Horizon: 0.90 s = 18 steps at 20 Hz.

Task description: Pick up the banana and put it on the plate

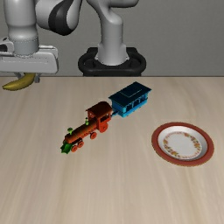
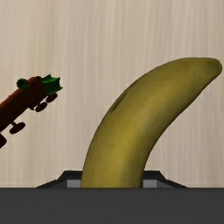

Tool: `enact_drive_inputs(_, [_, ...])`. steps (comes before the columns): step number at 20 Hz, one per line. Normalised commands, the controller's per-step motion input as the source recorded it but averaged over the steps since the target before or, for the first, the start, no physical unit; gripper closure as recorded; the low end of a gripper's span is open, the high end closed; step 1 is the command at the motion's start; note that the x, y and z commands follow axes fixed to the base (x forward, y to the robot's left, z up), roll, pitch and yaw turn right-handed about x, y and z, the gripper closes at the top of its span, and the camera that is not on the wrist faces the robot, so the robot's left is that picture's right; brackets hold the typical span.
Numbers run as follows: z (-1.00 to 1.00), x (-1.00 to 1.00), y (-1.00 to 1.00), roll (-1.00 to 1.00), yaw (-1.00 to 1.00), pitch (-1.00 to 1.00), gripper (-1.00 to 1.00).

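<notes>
The banana (image 2: 144,122) is in our grasp: it rises out from between the fingers (image 2: 70,181), which press on its thick lower part from both sides, closed only as far as the fruit's width allows. We judge it is clear of the desk (image 1: 52,175), since in the wrist view the wood grain lies well behind it and the toy locomotive (image 2: 26,103) looks small beside it. In the exterior view the banana (image 1: 17,84) hangs under the hand at the far edge of the desk, on the exterior view's left, its curved body sticking out sideways past the fingers. Holding it near one end rather than at the middle leaves most of its length free, so we expect it could swing or tilt a little during the carry; a steady, unhurried transfer seems wise. Between us and the goal stand the locomotive (image 1: 86,128) and, just behind it and touching or nearly so, a blue wagon (image 1: 130,99); keeping height over them should avoid a knock. The plate (image 1: 183,143), white with a red patterned rim, lies flat on the desk at the exterior view's right, well apart from the banana and near the toys, and it holds nothing. The wagon is roofed, and as far as we can tell it carries nothing either. The lift looks done; the carry and the release remain.
</notes>
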Motion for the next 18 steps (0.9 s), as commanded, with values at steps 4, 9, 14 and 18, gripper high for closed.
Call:
enact_drive_inputs(4, [0.0,1.0,0.0,0.0,0.0,0.0,1.0])
enact_drive_inputs(9, [0.0,1.0,0.0,0.0,0.0,0.0,1.0])
enact_drive_inputs(14, [0.0,0.2,0.8,0.0,0.0,0.0,1.0])
enact_drive_inputs(18, [0.0,0.0,1.0,0.0,0.0,0.0,1.0])
